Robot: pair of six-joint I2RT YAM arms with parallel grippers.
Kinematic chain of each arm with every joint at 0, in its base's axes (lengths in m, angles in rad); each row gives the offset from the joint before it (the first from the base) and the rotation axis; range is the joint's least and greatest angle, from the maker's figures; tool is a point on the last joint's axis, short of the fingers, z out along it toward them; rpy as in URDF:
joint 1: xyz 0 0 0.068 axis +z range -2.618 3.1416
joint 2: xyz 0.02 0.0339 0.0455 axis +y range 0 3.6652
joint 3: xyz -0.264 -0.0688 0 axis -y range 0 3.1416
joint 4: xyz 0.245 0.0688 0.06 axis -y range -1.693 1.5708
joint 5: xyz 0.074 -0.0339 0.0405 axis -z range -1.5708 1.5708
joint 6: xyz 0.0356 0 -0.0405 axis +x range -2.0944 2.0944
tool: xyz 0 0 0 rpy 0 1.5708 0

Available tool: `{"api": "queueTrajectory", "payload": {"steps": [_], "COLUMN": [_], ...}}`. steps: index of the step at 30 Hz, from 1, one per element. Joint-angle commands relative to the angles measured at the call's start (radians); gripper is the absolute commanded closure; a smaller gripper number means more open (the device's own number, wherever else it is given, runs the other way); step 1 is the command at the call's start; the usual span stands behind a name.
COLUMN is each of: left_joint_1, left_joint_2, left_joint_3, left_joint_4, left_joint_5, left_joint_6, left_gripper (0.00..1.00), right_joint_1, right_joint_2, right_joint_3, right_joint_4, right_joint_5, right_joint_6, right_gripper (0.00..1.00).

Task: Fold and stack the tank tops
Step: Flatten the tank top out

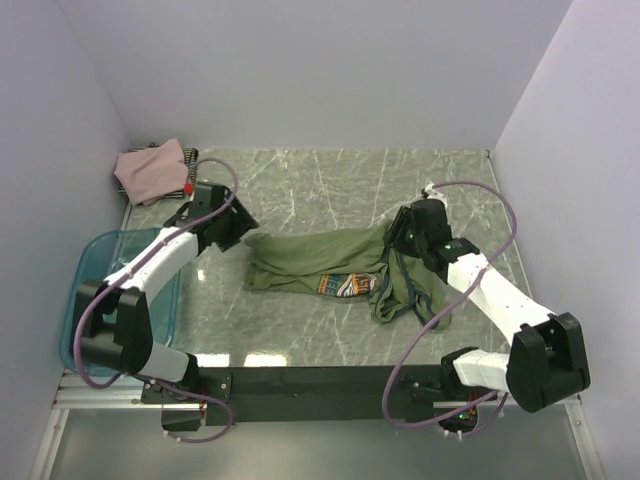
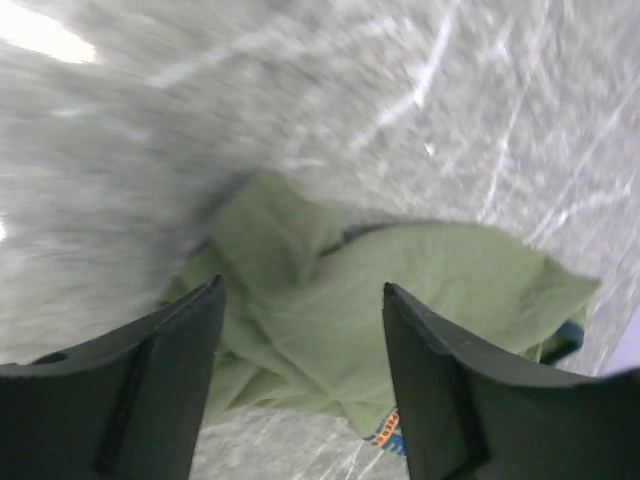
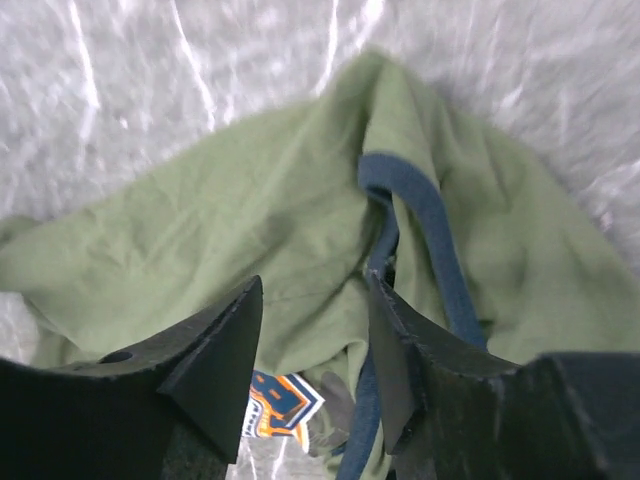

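Olive-green tank top [image 1: 310, 258]: lies crumpled on the table [image 1: 330, 180], stretched left to right across its middle between the two tools, with the right end bunched up.
Chest graphic [image 1: 345, 286]: orange and blue, showing at the near edge of the cloth.
Navy trim [image 3: 420, 210]: curls across the right end.
Left tool [image 2: 300, 290]: jaws stand wide apart with nothing between them, above the left end of the green cloth.
Right tool [image 3: 312, 285]: jaws parted, no cloth pinched, above the right end just beside the trim.
Dusty-pink tank top [image 1: 152, 172]: at the far left corner, well apart from the green one.
Teal bin [image 1: 95, 265]: at the left near edge, under the left arm.
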Motion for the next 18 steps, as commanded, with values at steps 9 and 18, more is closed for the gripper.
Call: {"api": "queueTrajectory", "payload": {"steps": [9,18], "left_joint_1": [0.079,0.077], "left_joint_2": [-0.063,0.074], "left_joint_3": [-0.198,-0.2], "left_joint_4": [0.062,0.206], "left_joint_5": [0.053,0.131], "left_joint_6": [0.015,-0.033], "left_gripper": [0.53,0.53], "right_joint_1": [0.004,0.017], "right_joint_2": [0.183,0.228], "right_joint_3": [-0.057,-0.059], "right_joint_4": [0.164,0.178], "right_joint_5": [-0.111,-0.113], "right_joint_6": [0.031,0.031], "right_gripper": [0.53,0.55]}}
